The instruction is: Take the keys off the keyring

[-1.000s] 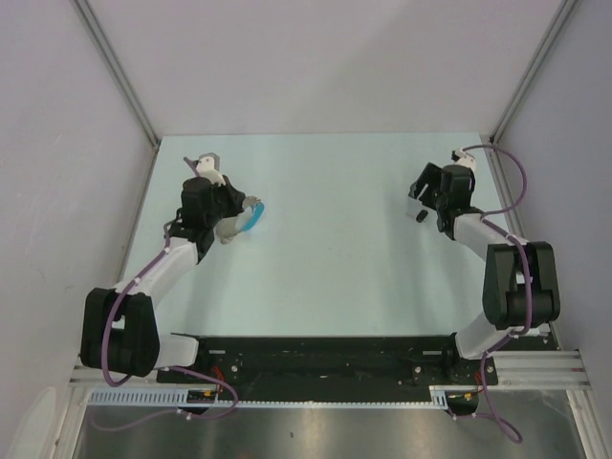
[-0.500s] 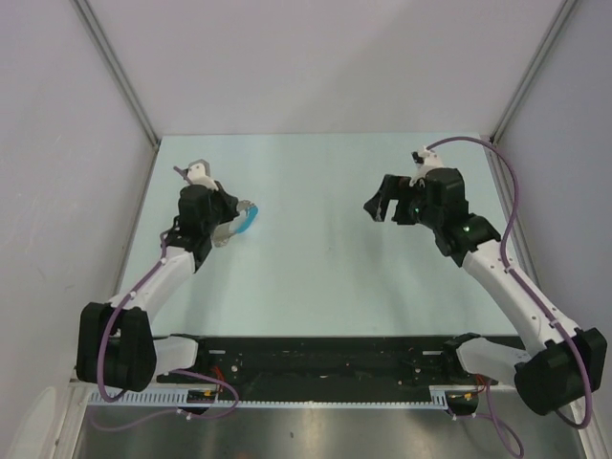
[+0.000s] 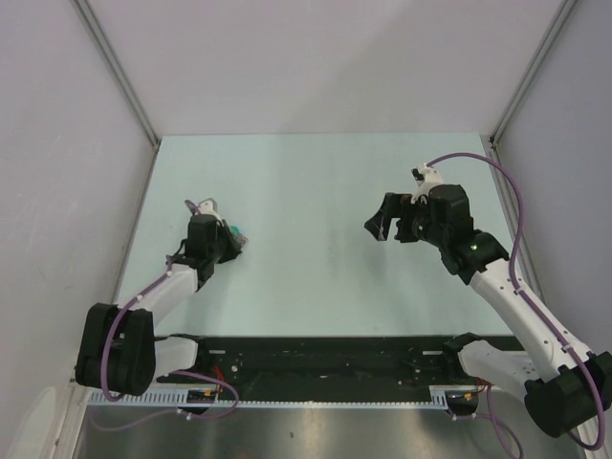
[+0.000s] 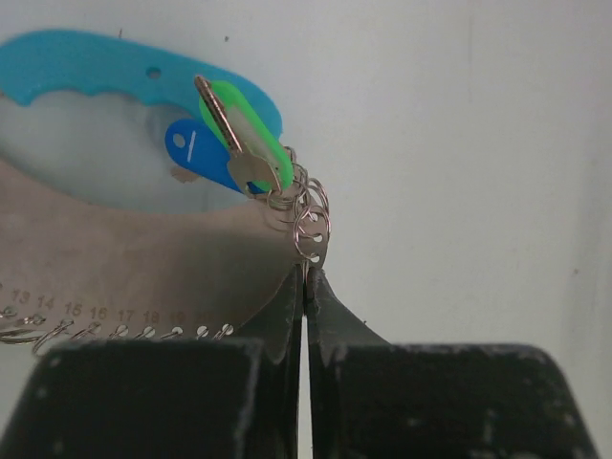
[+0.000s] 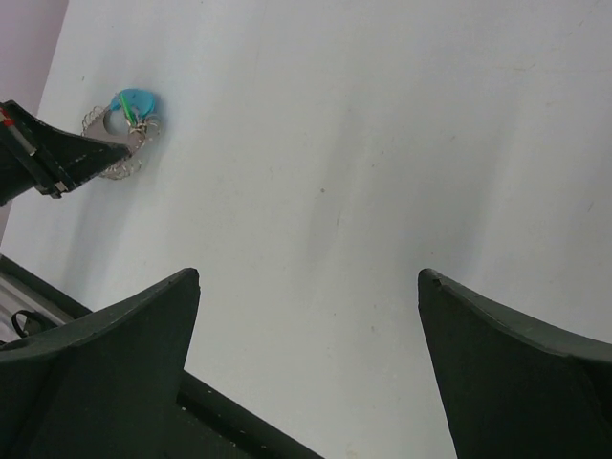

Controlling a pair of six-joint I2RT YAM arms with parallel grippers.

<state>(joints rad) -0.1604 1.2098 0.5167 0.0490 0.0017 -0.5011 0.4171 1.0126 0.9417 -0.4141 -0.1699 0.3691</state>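
The keys (image 4: 239,143) are a small bunch: a silvery key with a green cover and a blue tag, joined by small silvery rings. My left gripper (image 4: 306,275) is shut, its tips pinching the keyring (image 4: 313,229) at the bunch's near end. In the top view the bunch (image 3: 233,232) lies at the table's left by the left gripper (image 3: 228,246). My right gripper (image 3: 382,223) is open and empty, held above the table right of centre. Its wrist view shows wide-apart fingers (image 5: 182,287) and the bunch (image 5: 129,110) far off at upper left.
A larger cyan plastic piece (image 4: 86,67) and a grey flat piece with printed numbers (image 4: 115,273) lie with the bunch. Black rail (image 3: 316,359) runs along the table's near edge. Enclosure walls stand at left, right and back.
My left gripper has drawn back toward the near edge with the bunch. My right arm swung in from the far right toward the table's middle and rose.
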